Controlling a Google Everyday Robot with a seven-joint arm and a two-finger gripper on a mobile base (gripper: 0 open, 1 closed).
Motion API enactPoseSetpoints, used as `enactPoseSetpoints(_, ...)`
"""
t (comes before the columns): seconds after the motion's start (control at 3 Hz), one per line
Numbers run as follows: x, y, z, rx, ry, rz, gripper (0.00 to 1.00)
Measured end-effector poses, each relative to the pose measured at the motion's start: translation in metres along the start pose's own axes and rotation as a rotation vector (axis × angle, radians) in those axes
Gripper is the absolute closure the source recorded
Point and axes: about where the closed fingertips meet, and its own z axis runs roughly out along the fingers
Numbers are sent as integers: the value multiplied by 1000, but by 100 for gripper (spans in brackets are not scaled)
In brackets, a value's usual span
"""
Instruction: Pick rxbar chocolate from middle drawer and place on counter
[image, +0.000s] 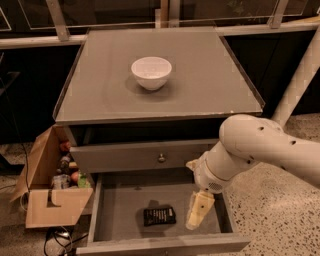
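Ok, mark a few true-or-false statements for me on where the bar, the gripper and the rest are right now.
1. The rxbar chocolate lies on the floor of the open middle drawer. True.
2. The gripper holds the bar above the counter. False: it hangs low in the drawer, beside the bar on the picture's right, and the bar lies flat.
3. A white bowl stands on the counter. True.
4. The cardboard box sits on the counter. False: it is on the ground beside the cabinet, on the picture's left.
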Motion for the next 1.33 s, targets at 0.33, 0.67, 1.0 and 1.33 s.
enactPoseSetpoints(0.33,2,0,5,-3,-3,5,0)
enactPoseSetpoints(0.67,7,-2,19,-4,-15,23,0)
enactPoseSetpoints(1.0,21,-23,52,22,-55,45,0)
enactPoseSetpoints(1.33,21,-22,55,19,-62,47,0)
